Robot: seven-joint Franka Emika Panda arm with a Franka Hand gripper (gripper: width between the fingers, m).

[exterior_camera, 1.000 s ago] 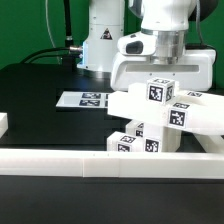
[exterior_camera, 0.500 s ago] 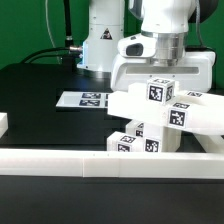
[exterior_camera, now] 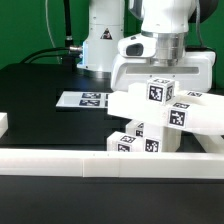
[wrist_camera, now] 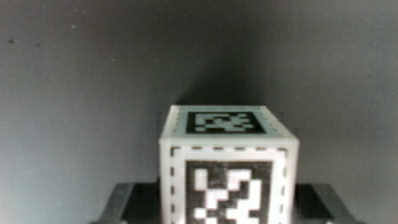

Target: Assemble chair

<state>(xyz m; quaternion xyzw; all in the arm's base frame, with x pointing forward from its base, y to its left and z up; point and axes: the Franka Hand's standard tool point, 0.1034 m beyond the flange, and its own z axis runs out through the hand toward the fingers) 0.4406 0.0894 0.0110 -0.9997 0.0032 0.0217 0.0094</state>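
Observation:
My gripper (exterior_camera: 158, 72) is low behind the stacked white chair parts at the exterior view's right. It is shut on a white square chair leg (exterior_camera: 157, 94) with black-and-white tags. In the wrist view the leg (wrist_camera: 228, 150) stands between my dark fingers (wrist_camera: 135, 200), tags on its top and front faces. In front of it lie more tagged chair parts: a slanted panel (exterior_camera: 200, 116) and small blocks (exterior_camera: 138, 143). Whether the held leg meets the parts in front is hidden.
The marker board (exterior_camera: 84, 99) lies flat on the black table behind the parts. A long plain white border rail (exterior_camera: 90, 166) runs along the front, with a short piece (exterior_camera: 3, 123) at the exterior view's left. The robot base (exterior_camera: 103, 40) stands behind.

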